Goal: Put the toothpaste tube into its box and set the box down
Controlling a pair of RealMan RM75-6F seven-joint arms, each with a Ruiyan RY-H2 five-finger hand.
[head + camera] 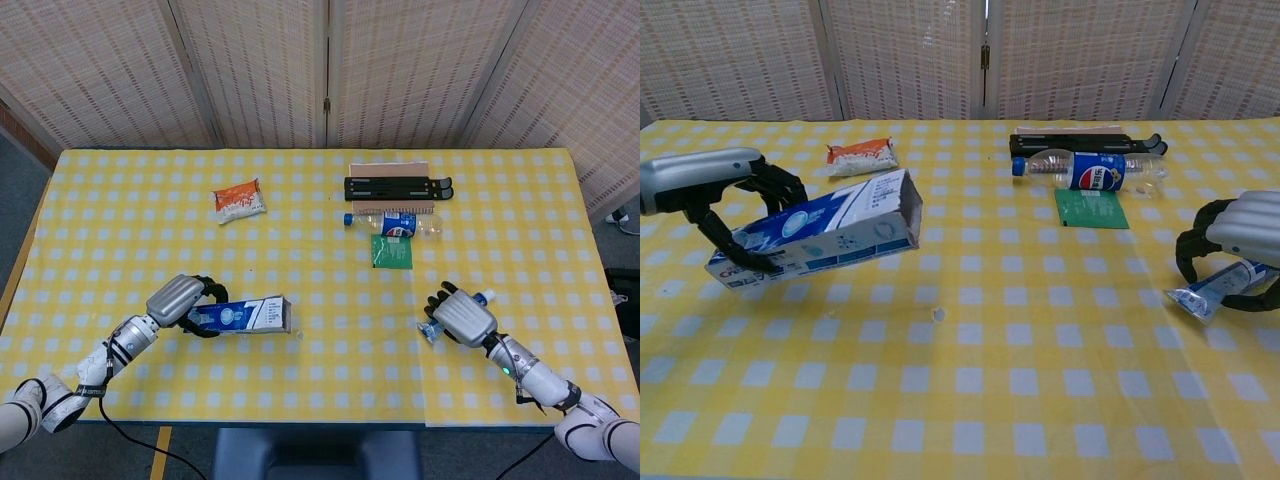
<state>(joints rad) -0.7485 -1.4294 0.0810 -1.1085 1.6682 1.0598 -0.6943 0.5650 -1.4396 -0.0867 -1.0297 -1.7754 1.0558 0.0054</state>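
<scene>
Gripping, left hand [735, 205]: toothpaste box [830, 240] held aloft, open end inward.
Right hand [1240, 245]: curled around toothpaste tube [1218, 290] on desk.
Tube: soft, light; grasp mid-body.

Open checkered table [350, 330] between both hands, green card [392, 251], bottle [396, 223] and snack packet [239, 200] farther back
</scene>
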